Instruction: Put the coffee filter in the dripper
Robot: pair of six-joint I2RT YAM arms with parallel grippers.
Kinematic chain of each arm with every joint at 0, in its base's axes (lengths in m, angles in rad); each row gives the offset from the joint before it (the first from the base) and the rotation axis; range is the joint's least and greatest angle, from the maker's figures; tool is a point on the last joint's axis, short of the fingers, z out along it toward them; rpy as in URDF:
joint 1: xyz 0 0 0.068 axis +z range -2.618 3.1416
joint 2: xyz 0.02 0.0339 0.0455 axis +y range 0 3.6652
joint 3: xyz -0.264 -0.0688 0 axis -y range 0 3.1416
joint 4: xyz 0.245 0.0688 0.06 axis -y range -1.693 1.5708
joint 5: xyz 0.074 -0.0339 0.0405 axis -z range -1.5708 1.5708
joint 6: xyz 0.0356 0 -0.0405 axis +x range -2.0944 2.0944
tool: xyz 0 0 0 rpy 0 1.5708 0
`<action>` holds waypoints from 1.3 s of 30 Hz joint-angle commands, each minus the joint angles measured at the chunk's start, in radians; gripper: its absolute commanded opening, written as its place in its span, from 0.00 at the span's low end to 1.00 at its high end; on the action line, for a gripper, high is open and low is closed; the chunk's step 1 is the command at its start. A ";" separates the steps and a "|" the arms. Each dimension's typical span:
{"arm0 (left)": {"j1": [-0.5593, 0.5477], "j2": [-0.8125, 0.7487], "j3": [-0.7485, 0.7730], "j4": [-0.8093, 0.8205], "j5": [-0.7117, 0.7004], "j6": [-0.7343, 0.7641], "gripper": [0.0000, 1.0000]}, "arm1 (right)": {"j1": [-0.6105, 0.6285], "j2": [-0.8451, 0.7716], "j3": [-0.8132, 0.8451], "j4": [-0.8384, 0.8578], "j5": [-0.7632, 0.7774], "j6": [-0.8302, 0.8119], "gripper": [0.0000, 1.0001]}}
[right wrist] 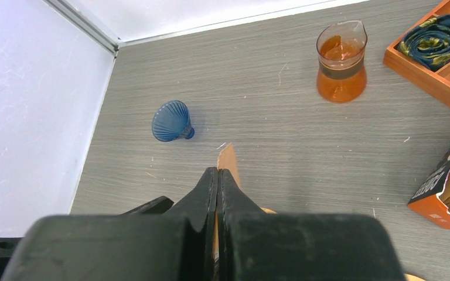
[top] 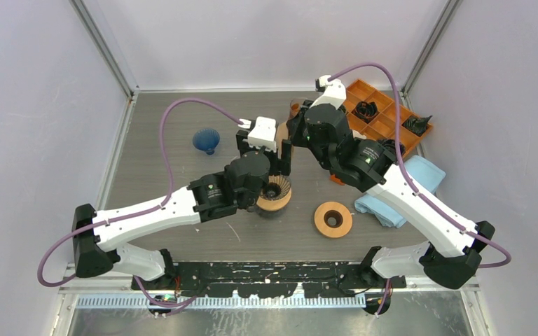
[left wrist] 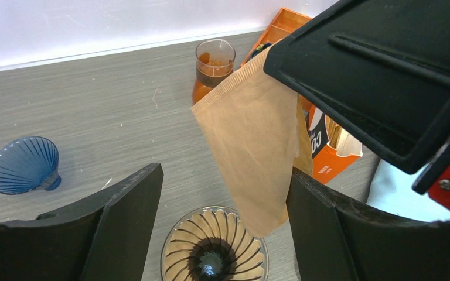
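1. My right claw [right wrist: 217, 175] pinches the coffee filter [left wrist: 252, 146], a flat tan paper cone with a crimped seam.
2. It hangs point-down just above the dripper [left wrist: 214, 252].
3. My left claw [left wrist: 224, 187] gapes wide over the dripper.

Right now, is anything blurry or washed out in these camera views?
Right wrist: the right tool looms dark and featureless across the bottom, the carafe is crisp. Left wrist: coffee filter sharp, cloth washed out. Top external: even light, faint shadows.
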 commanded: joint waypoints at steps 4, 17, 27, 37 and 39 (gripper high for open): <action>-0.003 -0.002 -0.018 0.115 -0.070 0.069 0.75 | 0.006 -0.035 0.000 0.048 -0.043 0.040 0.00; -0.003 -0.016 -0.062 0.092 -0.096 0.066 0.63 | 0.005 -0.069 -0.018 0.052 -0.058 0.071 0.01; -0.003 -0.044 -0.085 0.071 -0.101 0.043 0.40 | 0.006 -0.076 -0.031 0.055 -0.062 0.078 0.01; -0.003 -0.114 -0.080 -0.030 -0.074 -0.019 0.18 | 0.006 -0.074 -0.036 0.076 -0.080 0.048 0.09; -0.003 -0.121 -0.070 -0.066 -0.068 -0.036 0.13 | 0.006 -0.071 -0.036 0.088 -0.092 0.029 0.14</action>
